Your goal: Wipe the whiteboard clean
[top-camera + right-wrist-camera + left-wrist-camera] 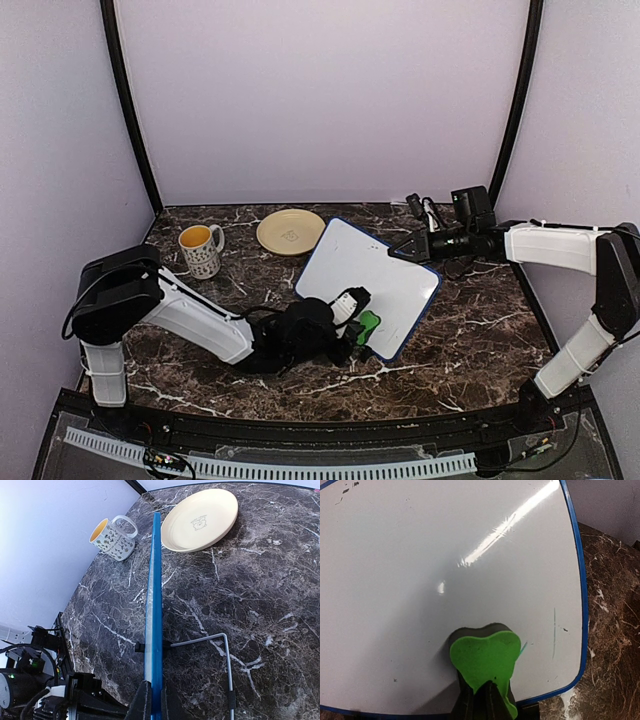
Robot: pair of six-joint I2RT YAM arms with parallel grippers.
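Note:
The whiteboard (368, 280), white with a thin blue frame, lies tilted in the middle of the marble table. My left gripper (358, 328) is shut on a green, heart-shaped eraser (485, 660) with a dark felt underside, pressed on the board's near corner (470, 570). A thin dark line (554, 632) and small specks stay on the board by its right edge. My right gripper (408, 247) is shut on the board's far right edge; in the right wrist view the blue frame (156, 605) runs edge-on between the jaws.
A round yellow plate (290, 231) lies behind the board, also in the right wrist view (200, 519). A patterned mug (200, 250) with a yellow inside stands at the back left (114, 537). The board's wire stand (227, 660) rests on the table.

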